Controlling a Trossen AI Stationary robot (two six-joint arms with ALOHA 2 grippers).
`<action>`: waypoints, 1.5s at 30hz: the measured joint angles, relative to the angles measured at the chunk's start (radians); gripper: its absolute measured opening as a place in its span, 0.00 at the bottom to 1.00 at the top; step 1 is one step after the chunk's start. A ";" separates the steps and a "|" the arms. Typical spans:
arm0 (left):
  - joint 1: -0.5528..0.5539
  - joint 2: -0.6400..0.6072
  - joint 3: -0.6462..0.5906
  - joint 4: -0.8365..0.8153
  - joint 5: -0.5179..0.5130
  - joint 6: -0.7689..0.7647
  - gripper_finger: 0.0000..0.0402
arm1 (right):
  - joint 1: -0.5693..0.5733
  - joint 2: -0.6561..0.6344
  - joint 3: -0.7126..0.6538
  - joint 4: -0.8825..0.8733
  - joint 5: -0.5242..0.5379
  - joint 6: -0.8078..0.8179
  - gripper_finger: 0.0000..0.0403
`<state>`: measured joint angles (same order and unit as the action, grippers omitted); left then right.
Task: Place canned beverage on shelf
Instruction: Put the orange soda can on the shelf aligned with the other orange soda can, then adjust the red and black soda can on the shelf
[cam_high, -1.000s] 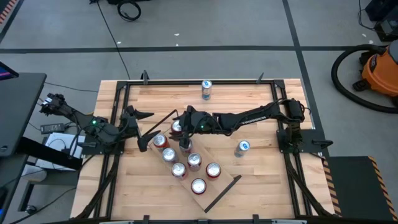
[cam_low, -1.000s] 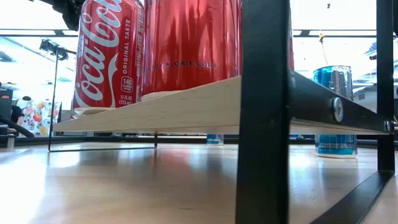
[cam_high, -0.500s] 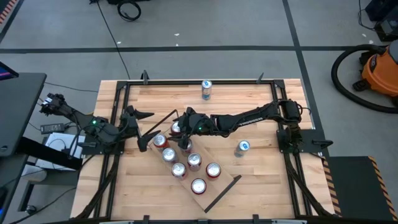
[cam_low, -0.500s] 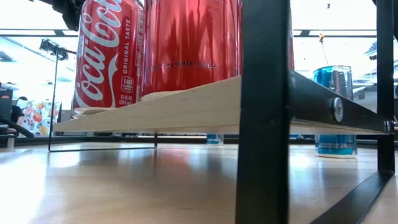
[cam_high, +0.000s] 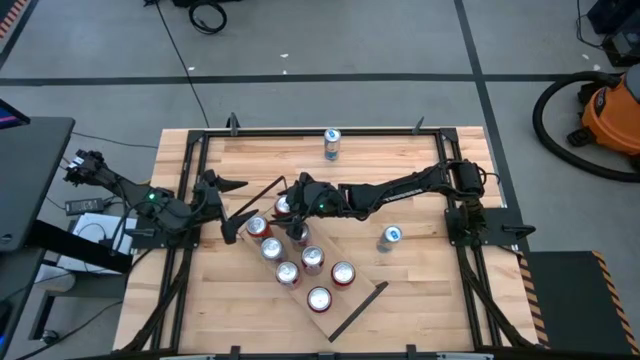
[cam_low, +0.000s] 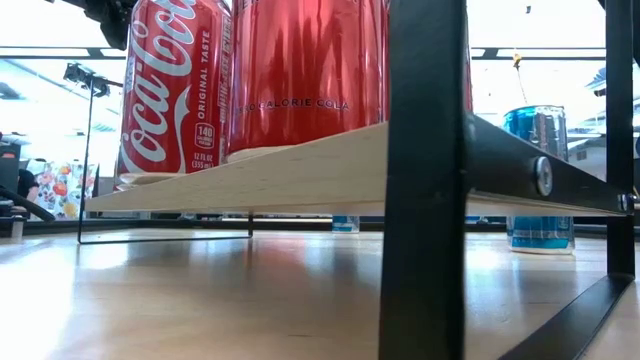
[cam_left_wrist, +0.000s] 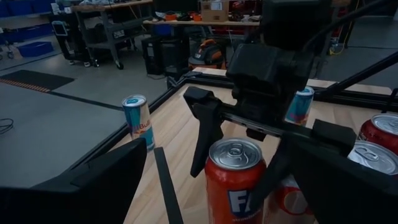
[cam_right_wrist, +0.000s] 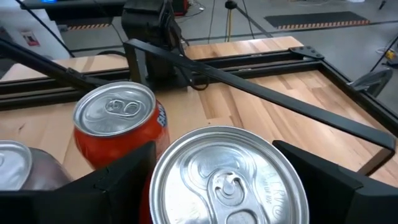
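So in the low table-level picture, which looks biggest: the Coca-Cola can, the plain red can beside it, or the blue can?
As they look in the low view:
1. Plain red can
2. Coca-Cola can
3. Blue can

The red cans stand nearer the camera and are cropped at the top, so their order is unsure and true sizes cannot be compared.

The table (cam_high: 420, 290) is evenly lit from overhead, and only soft, short shadows are cast. At table height, strong backlight is admitted through bright windows (cam_low: 530, 60) at 12 o'clock, so the background is washed out. Glare streaks are seen on the red cans (cam_low: 300, 70). The near black post (cam_low: 425, 180) is blurred. Wrist views are dimmer, with soft foreground edges.
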<state>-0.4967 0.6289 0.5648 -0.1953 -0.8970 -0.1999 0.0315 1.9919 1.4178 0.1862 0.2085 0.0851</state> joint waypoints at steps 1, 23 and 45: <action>0.000 0.000 0.000 0.001 0.000 0.000 0.99 | 0.000 0.000 0.000 -0.001 -0.002 0.002 0.81; 0.000 0.000 0.000 -0.001 0.000 -0.007 0.99 | -0.001 -0.028 -0.004 -0.015 -0.005 -0.034 0.88; 0.000 0.000 0.001 -0.001 0.023 -0.016 0.99 | 0.100 -0.231 -0.003 -0.195 0.168 -0.094 0.88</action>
<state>-0.4969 0.6288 0.5655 -0.1963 -0.8743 -0.2156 0.1311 1.7609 1.4151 -0.0089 0.3768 -0.0094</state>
